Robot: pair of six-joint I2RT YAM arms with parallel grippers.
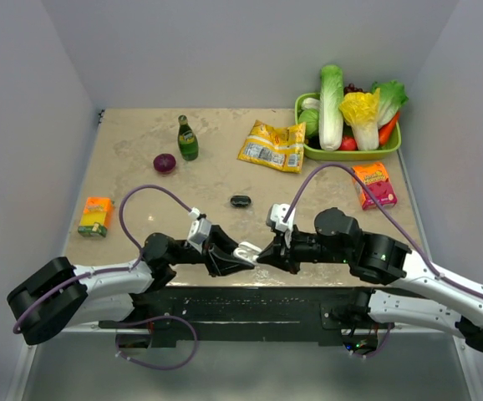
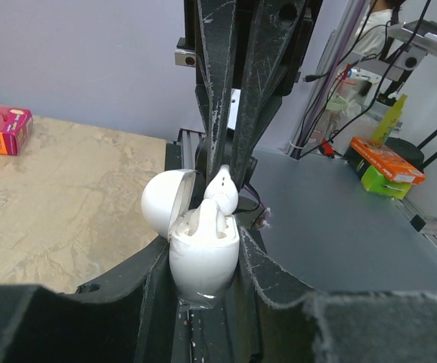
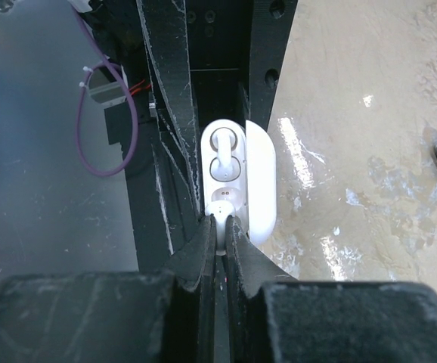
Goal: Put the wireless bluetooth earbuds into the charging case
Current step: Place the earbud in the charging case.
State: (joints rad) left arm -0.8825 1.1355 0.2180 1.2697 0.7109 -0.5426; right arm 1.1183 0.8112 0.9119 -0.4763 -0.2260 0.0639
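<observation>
The tan bench (image 1: 141,180) carries a green tray (image 1: 354,155) of vegetables at its far right corner. Nearer lie a yellow bag (image 1: 272,145), a pink box (image 1: 375,184) and an orange box (image 1: 96,216), then a green bottle (image 1: 187,139), an onion (image 1: 165,163) and a small black thing (image 1: 241,200).

The two arms meet over the bench's near edge. The left claw (image 1: 235,257) is partly spread, gripping the white case (image 2: 203,261) by its sides. The case's lid (image 2: 165,200) is swung open to one side. The right claw (image 1: 268,251) is pressed nearly together, pinching an earbud (image 2: 223,193) by its stem. That earbud is at the case's open mouth, at the near well; I cannot tell whether it is seated. The other earbud (image 3: 224,151) sits in the far well.
</observation>
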